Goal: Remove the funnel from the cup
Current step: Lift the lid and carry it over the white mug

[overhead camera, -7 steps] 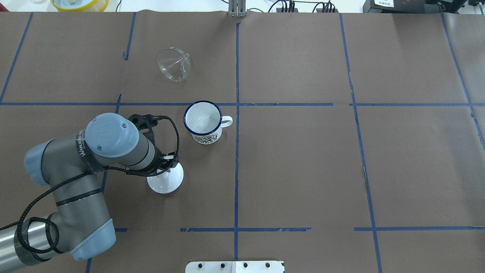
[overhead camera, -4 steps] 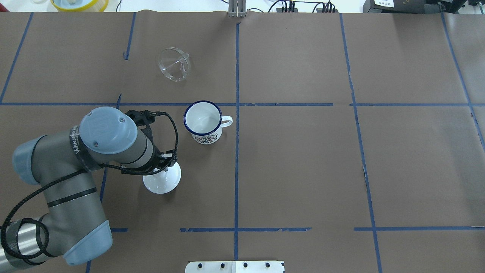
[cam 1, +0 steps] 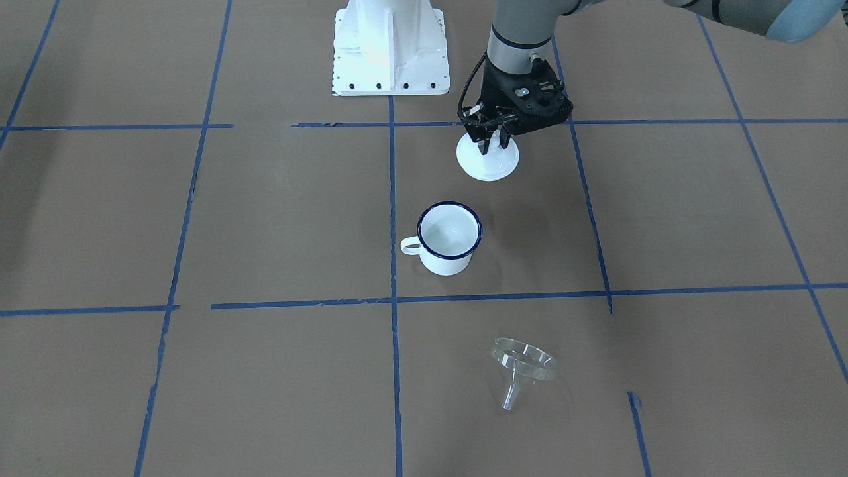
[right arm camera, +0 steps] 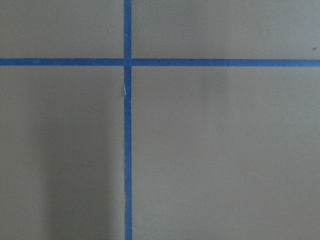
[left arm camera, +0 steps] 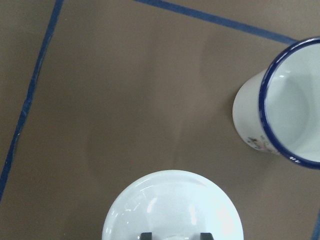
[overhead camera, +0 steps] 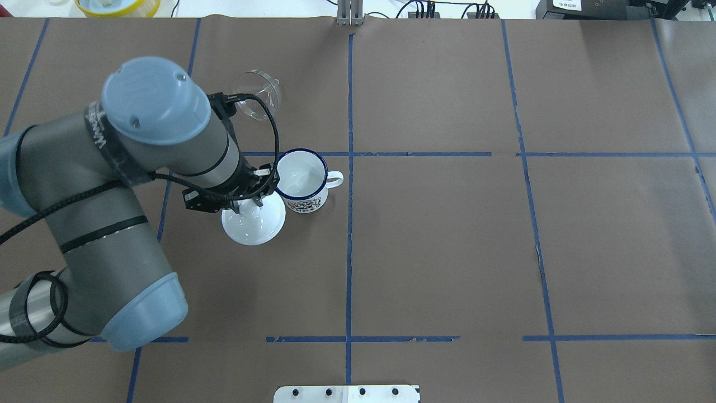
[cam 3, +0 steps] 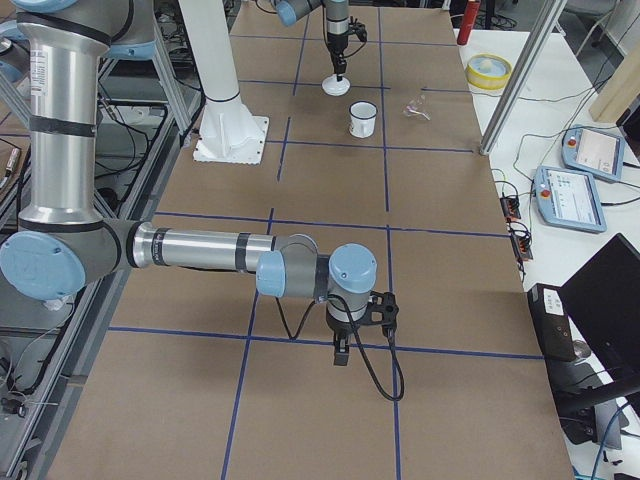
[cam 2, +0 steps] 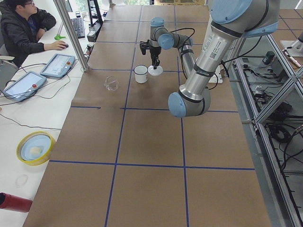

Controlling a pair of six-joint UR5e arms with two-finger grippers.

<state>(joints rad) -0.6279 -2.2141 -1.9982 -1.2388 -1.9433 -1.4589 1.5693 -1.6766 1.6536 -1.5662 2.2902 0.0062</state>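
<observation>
The funnel (cam 1: 523, 363) lay on its side on the desk (cam 1: 265, 218) toward the far edge, apart from the cup (cam 1: 449, 240), while the left jaws clenched a white lid (cam 1: 488, 165) from above, just beside the cup on its robot side; the right jaws' state couldn't be told.

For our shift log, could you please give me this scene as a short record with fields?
funnel: out of the cup, lying tilted on the table, untouched
cup: upright, empty, handle toward the robot's right
lid: white, beside the cup, held by its knob
left gripper: shut on the lid
right gripper: over bare table, far from the cup; open or shut cannot be told
task: funnel already out
</observation>
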